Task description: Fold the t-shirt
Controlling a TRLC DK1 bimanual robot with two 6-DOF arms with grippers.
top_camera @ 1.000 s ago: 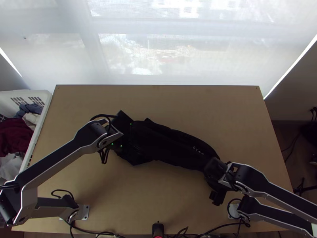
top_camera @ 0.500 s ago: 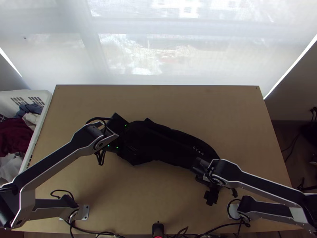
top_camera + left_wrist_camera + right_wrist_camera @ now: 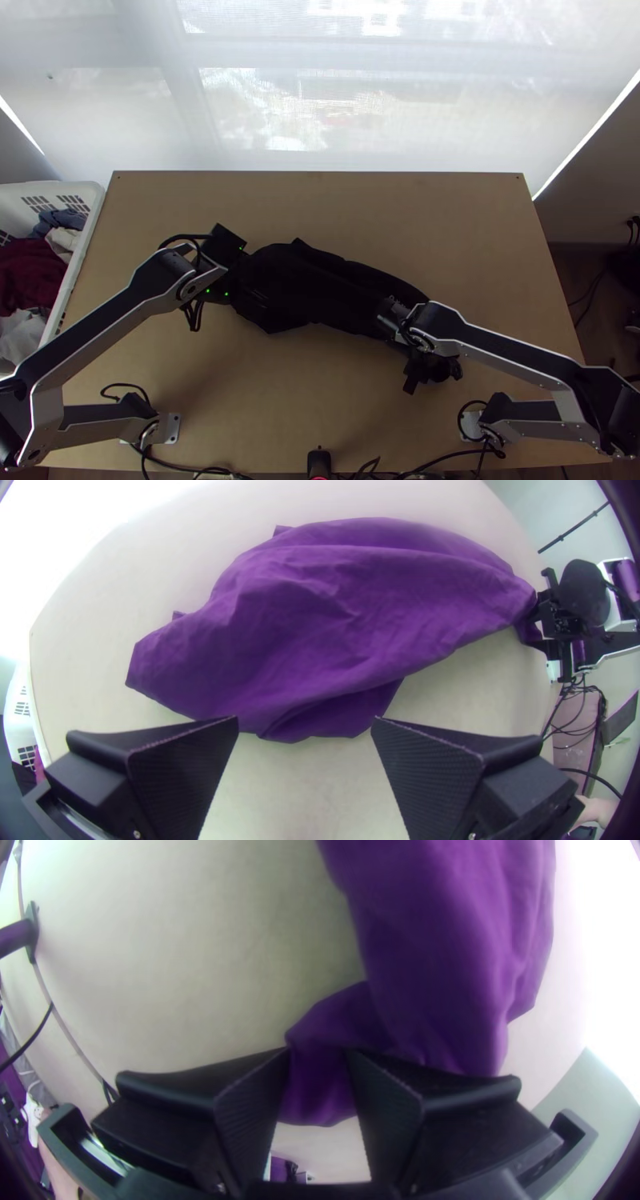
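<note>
Spreading seems to be the step in hand, the t-shirt [image 3: 328, 288] being bunched across the desk [image 3: 320, 204]: the left tool [image 3: 305, 721] is set wide near it, the right tool [image 3: 319, 1049] is narrowly parted around one end, which must next be pinched and drawn flat.

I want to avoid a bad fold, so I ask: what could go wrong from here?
The dark cloth t-shirt lies bunched in a long heap, so folding it now may trap creases inside.
The right pincer, with wide flat black fingers, is open, and a narrow end of the cloth shows in its gap; closing there might catch only this small part, which could slip out.
</note>
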